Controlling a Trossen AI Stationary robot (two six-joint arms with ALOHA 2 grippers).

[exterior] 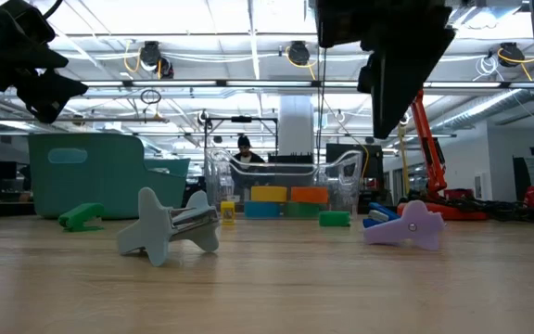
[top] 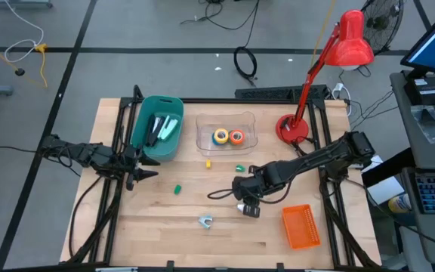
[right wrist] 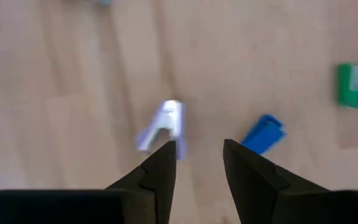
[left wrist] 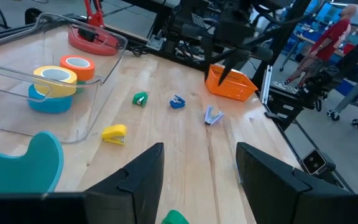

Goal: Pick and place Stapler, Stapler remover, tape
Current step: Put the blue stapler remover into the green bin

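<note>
Wooden tabletop (top: 165,219) carries everything. Nearest the front edge lies a grey remover (top: 205,221), with an orange basket (top: 301,227) off to its right. The right gripper (right wrist: 197,155) hangs above the table's middle, jaws parted and holding nothing; just below its fingertips rest a lilac remover (right wrist: 164,124) and a blue remover (right wrist: 263,133), a green stapler (right wrist: 355,84) lying a little beyond them. The left gripper (left wrist: 199,163) hovers at the table's left edge, jaws partly open and empty, a green piece (top: 177,189) near it. Farther back a yellow piece (left wrist: 114,134) lies before the clear tray (top: 202,140), which holds blue tape (left wrist: 50,101), yellow tape (left wrist: 55,77) and orange tape (left wrist: 76,65). Beside the left gripper stands a teal bin (top: 159,130); a red lamp (top: 346,44) sits at the far right.
</note>
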